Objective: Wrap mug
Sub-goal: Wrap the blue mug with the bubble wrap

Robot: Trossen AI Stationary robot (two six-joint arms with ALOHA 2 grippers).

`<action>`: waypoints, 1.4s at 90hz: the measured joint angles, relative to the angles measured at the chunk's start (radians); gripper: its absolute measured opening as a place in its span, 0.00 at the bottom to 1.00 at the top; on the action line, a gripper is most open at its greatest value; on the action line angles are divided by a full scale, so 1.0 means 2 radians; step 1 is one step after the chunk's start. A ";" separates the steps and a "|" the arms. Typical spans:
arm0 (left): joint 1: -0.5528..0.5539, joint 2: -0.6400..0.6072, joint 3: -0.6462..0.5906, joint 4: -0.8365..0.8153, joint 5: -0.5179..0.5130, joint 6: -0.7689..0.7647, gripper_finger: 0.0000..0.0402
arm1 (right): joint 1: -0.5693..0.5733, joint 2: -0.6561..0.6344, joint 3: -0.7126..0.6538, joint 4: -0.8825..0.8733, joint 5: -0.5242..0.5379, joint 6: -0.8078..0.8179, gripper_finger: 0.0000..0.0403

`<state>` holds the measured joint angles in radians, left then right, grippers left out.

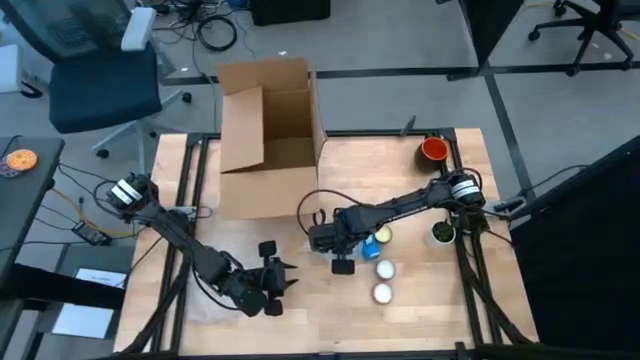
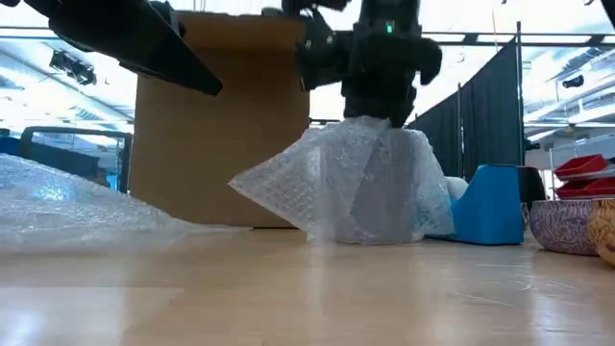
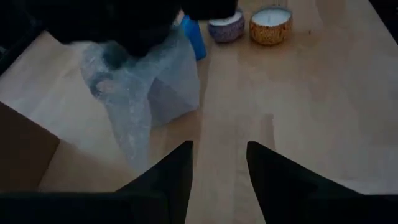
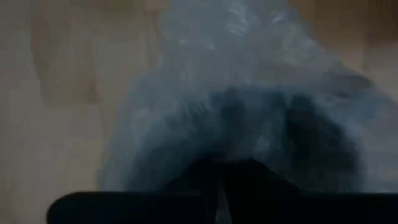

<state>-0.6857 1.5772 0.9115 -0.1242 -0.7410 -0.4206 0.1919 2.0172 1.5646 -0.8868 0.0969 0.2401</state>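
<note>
One mug, hidden under bubble wrap point(image 2: 360, 183), is seen mid-counter point(image 1: 420, 320) just in front of one cardboard box point(image 1: 268, 135); the right claw point(image 2: 370, 115) is pressed onto the wrap's top, fingers closed on it. The left claw point(image 3: 217, 165) is held parted and empty near the front edge; three candle tins point(image 1: 384, 281), one blue object point(image 2: 490, 204) and one orange bowl point(image 1: 434, 150) are counted.

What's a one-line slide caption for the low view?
Right gripper pinches bubble wrap bunched over the mug, cardboard box behind, blue object alongside.
</note>
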 joint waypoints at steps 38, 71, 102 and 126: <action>-0.001 0.000 0.000 -0.001 0.006 0.010 0.34 | 0.021 0.001 0.152 -0.146 0.010 0.015 0.00; -0.001 0.000 0.000 -0.001 0.006 0.012 0.34 | 0.018 0.000 0.099 -0.084 0.009 0.028 0.00; -0.001 0.000 0.000 -0.001 0.006 0.013 0.34 | 0.012 -0.014 0.082 -0.096 0.021 0.028 0.00; -0.001 0.000 0.000 -0.001 0.006 0.013 0.34 | 0.011 -0.028 0.077 -0.127 0.040 0.046 0.00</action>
<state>-0.6876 1.5772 0.9119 -0.1257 -0.7288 -0.3954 0.2142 1.9603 1.7191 -1.1415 0.1764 0.3313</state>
